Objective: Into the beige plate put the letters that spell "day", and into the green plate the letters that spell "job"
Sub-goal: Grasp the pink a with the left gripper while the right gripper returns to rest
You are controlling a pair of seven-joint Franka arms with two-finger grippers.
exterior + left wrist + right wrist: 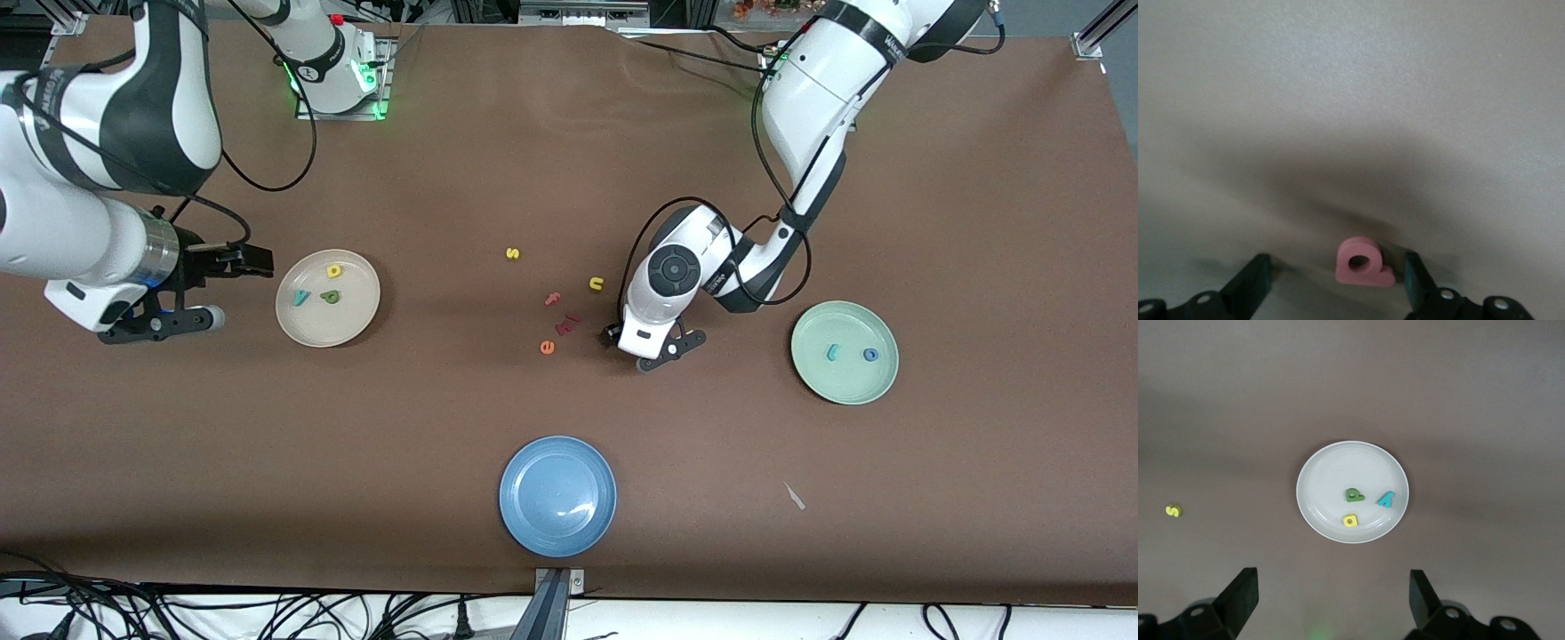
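Note:
In the left wrist view a pink "b" (1363, 262) lies flat on the table between the fingers of my left gripper (1338, 280). The jaws are open and nothing is gripped. In the front view this gripper (612, 336) is down at the table's middle and its hand hides the "b". The green plate (845, 384) holds the teal "j" (833, 353) and blue "o" (870, 355). The beige plate (307, 331) holds the yellow "a" (334, 270), green "d" (331, 297) and teal "y" (302, 297). My right gripper (253, 260) hangs open and empty beside the beige plate (1315, 473).
Loose letters lie beside the left hand: a yellow "s" (512, 253), yellow "u" (596, 284), pink "f" (553, 300), a dark red letter (567, 324) and an orange "e" (547, 347). A blue plate (557, 524) sits near the front edge.

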